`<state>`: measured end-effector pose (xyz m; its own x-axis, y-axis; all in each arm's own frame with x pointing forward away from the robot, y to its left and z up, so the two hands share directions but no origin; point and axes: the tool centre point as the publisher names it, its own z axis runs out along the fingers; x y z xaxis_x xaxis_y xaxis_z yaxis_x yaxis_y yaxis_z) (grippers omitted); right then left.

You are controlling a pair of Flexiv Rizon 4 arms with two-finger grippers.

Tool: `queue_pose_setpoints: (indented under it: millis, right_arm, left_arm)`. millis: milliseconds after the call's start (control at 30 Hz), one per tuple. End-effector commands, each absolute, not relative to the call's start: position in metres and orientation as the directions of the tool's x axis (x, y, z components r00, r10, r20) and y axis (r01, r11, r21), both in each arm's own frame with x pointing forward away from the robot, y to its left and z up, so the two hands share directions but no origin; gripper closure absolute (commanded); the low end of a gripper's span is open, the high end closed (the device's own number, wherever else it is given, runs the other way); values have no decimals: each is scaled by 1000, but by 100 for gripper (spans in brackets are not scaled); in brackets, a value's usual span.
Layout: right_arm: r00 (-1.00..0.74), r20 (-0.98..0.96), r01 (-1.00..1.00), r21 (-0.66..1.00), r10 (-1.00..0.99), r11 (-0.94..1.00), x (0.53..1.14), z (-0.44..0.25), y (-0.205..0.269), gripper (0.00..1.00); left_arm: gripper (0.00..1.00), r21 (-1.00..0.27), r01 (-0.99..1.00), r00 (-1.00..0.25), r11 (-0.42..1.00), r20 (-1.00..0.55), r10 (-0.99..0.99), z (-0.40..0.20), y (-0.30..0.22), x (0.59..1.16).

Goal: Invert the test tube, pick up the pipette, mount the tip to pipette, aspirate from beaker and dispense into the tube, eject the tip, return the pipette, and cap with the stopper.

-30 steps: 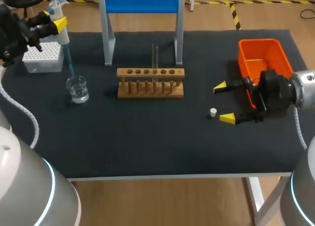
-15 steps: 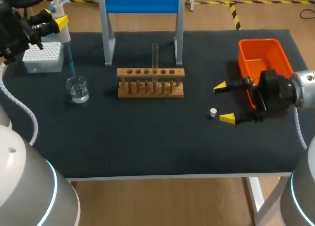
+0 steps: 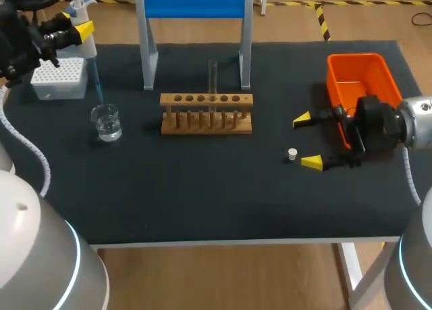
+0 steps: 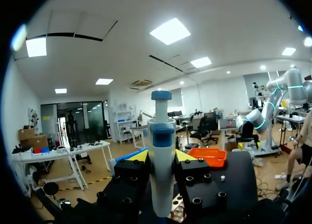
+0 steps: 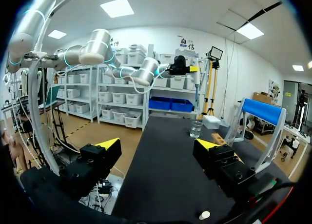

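Head view: at ten o'clock on the table (image 3: 202, 202), the left gripper (image 3: 71, 32) is clamped on the pipette (image 3: 86, 43), its blue tip (image 3: 96, 84) over the beaker (image 3: 106, 121). The test tube (image 3: 212, 77) stands in the rack (image 3: 206, 113). At the rack's four o'clock the stopper (image 3: 292, 154) lies beside the right gripper (image 3: 307, 141), whose fingers are apart. Left wrist view: both fingers squeeze the pipette (image 4: 162, 175). Right wrist view: the right gripper (image 5: 157, 146) stands wide, with the beaker (image 5: 196, 129) well ahead.

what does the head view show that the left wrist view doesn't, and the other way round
Only the head view: the beaker, the tip box and the blue tip mounted on the pipette. Only the left wrist view: close up, the left gripper pressing the pipette's body from both sides. Both: the pipette and the orange bin.
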<state>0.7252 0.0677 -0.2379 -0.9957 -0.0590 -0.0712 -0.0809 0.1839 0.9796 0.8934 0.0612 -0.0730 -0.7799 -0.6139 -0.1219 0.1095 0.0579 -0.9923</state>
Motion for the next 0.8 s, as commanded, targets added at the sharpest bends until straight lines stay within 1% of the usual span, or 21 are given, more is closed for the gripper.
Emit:
queue_pose_setpoints:
  millis: [33,200,400,800]
  right_arm:
    - [-996,-71,-81,979,-60,186,725,-237,67,0]
    - [-996,-71,-81,979,-60,186,725,-237,67,0]
    - [-996,-84,-82,954,-5,287,725,-236,104,0]
    - [-998,-57,-52,933,3,357,727,-247,192,0]
  left_arm:
    - [100,-992,111,-778,58,-123,-616,-73,60,894]
    - [100,-992,111,-778,58,-123,-616,-73,60,894]
    - [100,-992,111,-778,58,-123,-616,-73,60,894]
    - [100,-992,111,-778,58,-123,-616,-73,60,894]
